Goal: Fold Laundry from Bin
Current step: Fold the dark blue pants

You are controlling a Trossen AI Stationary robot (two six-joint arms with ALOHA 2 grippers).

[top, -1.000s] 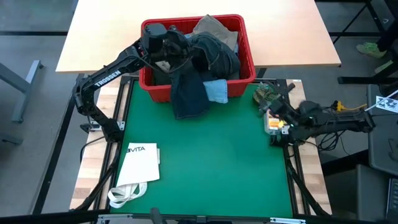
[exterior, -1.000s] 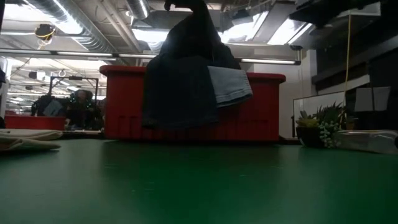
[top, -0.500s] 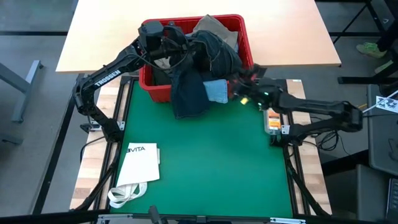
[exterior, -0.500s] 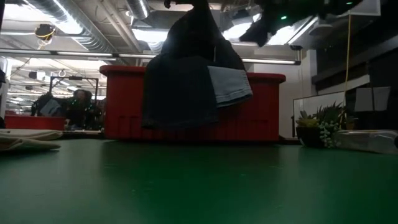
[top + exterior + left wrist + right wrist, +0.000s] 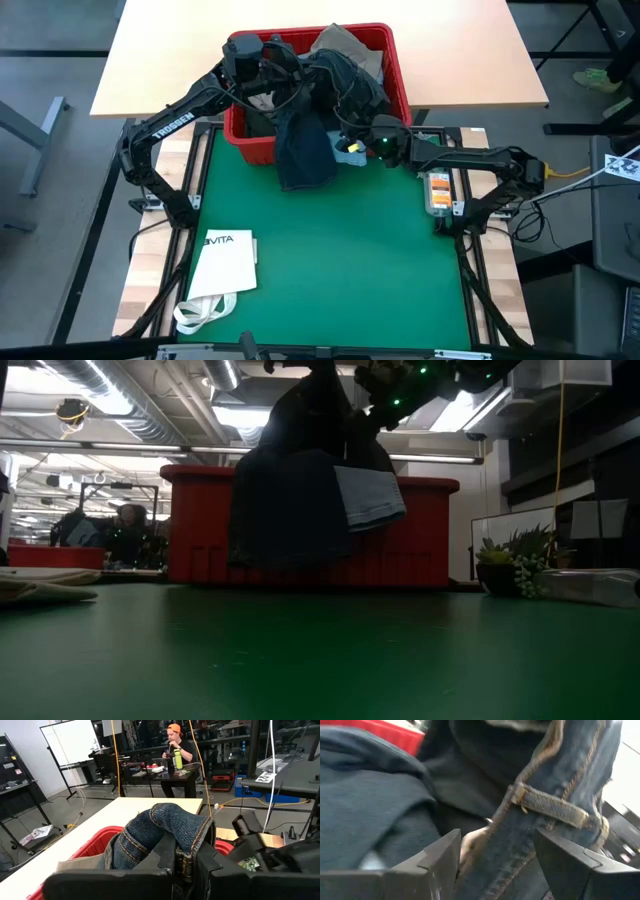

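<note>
The red bin (image 5: 395,70) stands at the green mat's far edge, full of laundry. Dark navy jeans (image 5: 305,150) rise out of it in a bunch (image 5: 310,420). One leg hangs over the bin's near rim, and its end hangs above the mat. A small light blue cloth (image 5: 350,152) hangs beside that leg. My left gripper (image 5: 298,75) is above the bin, shut on the jeans (image 5: 170,827). My right gripper (image 5: 358,138) is open at the bunch's right side. In the right wrist view its fingers (image 5: 497,837) stand on either side of the waistband with a belt loop (image 5: 550,807). My left gripper pinches a bunched fold of the jeans at the stitched waistband (image 5: 186,851) between its two fingers. It comes in about level from the table's left. The fold arches over the fingers, held above the bin, and the rest hangs down over the bin's near rim. Whether my right gripper touches the waistband I cannot tell.
A white VITA tote bag (image 5: 222,265) lies on the mat's near left. A small plant (image 5: 515,565) and an orange device (image 5: 438,192) sit at the right edge. A light wooden table (image 5: 160,50) stands behind the bin. A person (image 5: 177,745) sits far off in the room.
My right gripper has swung from the table's right edge toward the bin and now stands at the lifted jeans, open throughout. The jeans and my left gripper have kept their place.
</note>
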